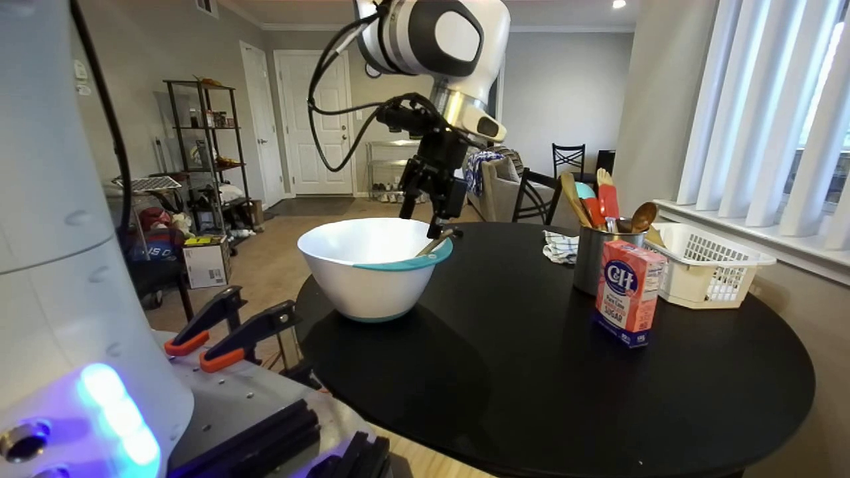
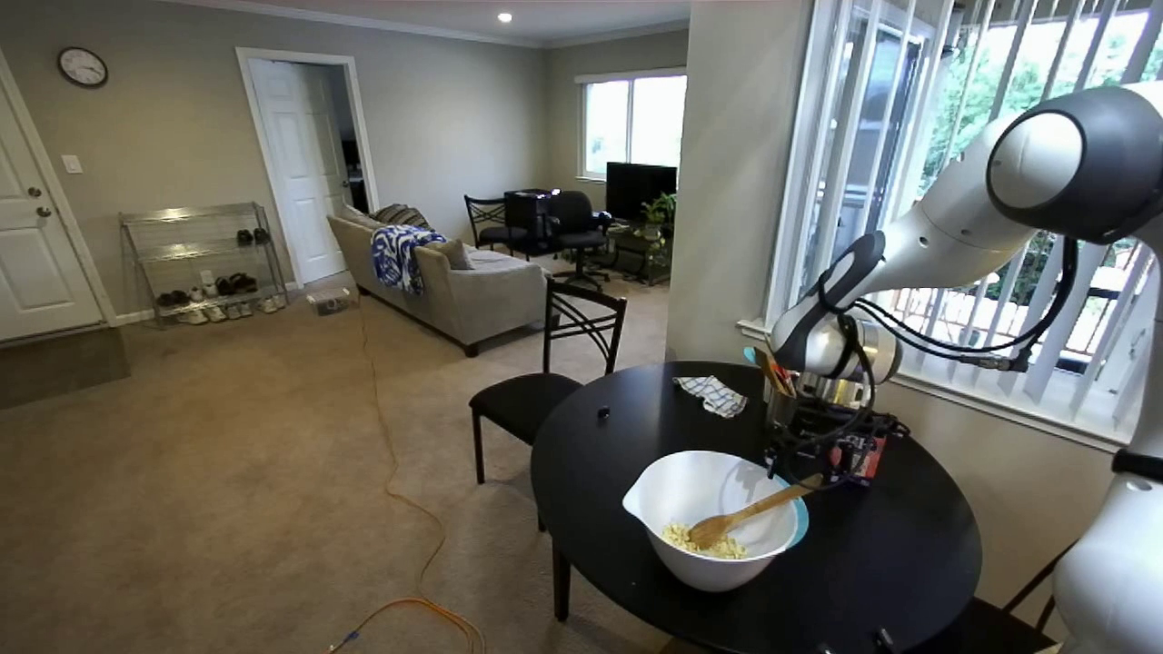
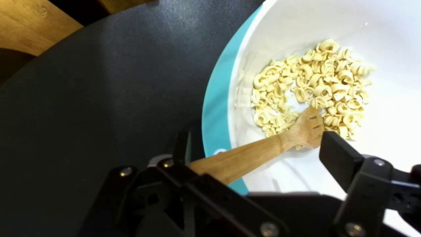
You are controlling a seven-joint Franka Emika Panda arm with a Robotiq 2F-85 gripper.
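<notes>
Robot gripper (image 3: 256,146) with its fingers spread wide at the rim of a white bowl (image 1: 375,292), wooden spoon (image 3: 250,158) propped across the teal edge near the fingertips, its head in curly pasta (image 3: 343,89), all on a round black table (image 1: 531,392).

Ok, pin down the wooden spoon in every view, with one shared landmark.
In an exterior view: wooden spoon near centre, only its handle showing, at the blue edge of the bowl.
In an exterior view: wooden spoon right of centre, lower half, head among pasta.
Wrist view: wooden spoon just below and right of centre.
Shared landmark: the bowl's blue edge.
</notes>
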